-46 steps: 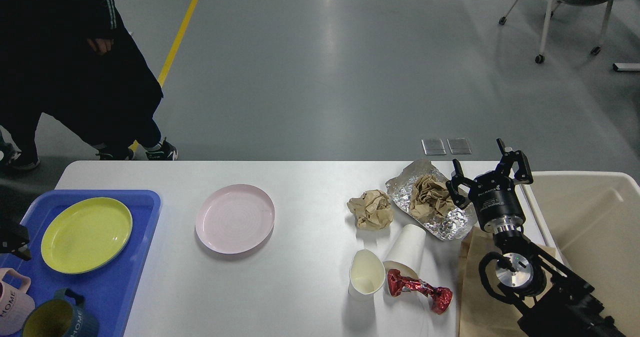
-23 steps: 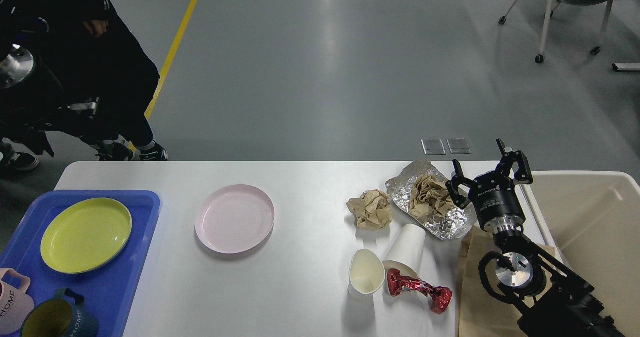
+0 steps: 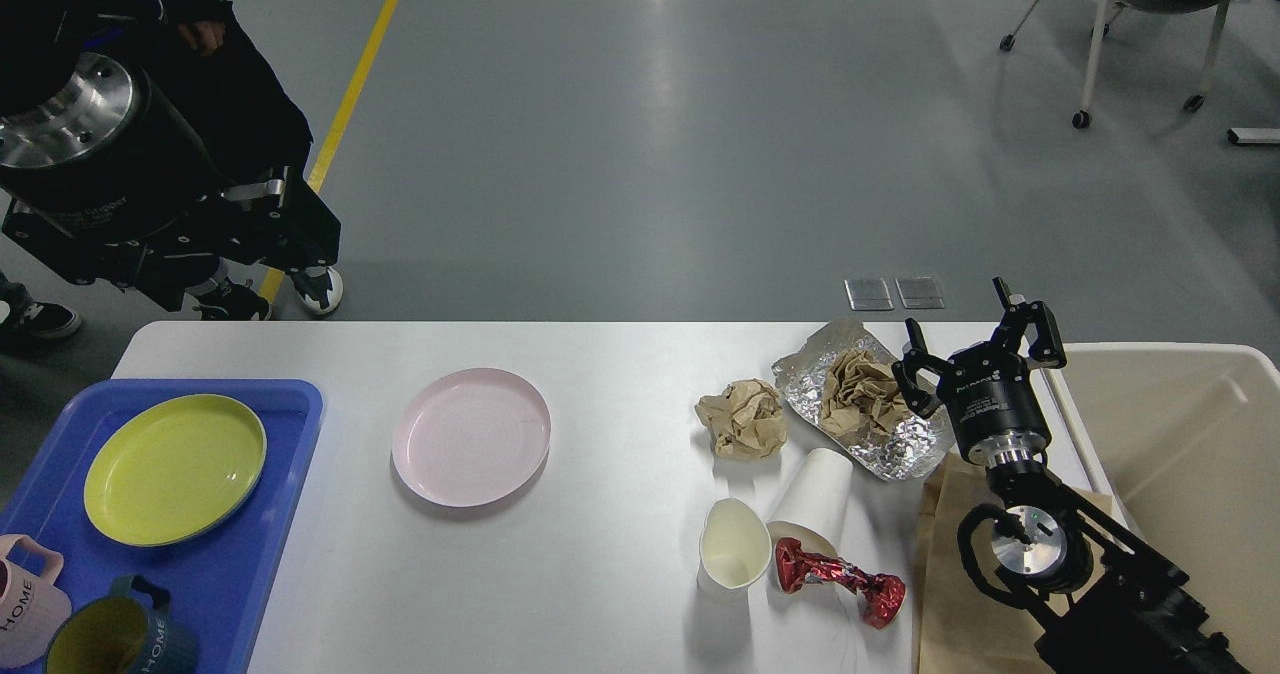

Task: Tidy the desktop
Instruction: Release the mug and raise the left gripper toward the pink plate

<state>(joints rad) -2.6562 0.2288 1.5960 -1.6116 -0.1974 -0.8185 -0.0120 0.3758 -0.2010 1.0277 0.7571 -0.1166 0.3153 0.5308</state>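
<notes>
Two jaws of the right gripper (image 3: 978, 339) stand apart, empty, at right of frame beside the foil wrapper (image 3: 862, 412). Whether the left gripper (image 3: 265, 224), upper left, is open I cannot tell. If it swung low over the white surface (image 3: 600, 574), it could clip the pink plate (image 3: 471, 437).

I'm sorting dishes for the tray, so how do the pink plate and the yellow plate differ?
Colour: the pink plate is pale pink, the yellow plate yellow-green. Place: the pink plate lies directly on the white desktop, near its middle, while the yellow plate lies inside the blue tray at the left end. Neighbours: the pink plate sits alone; the yellow plate shares the tray with two mugs. Both are round, empty and lying flat, and look similar in size.
</notes>
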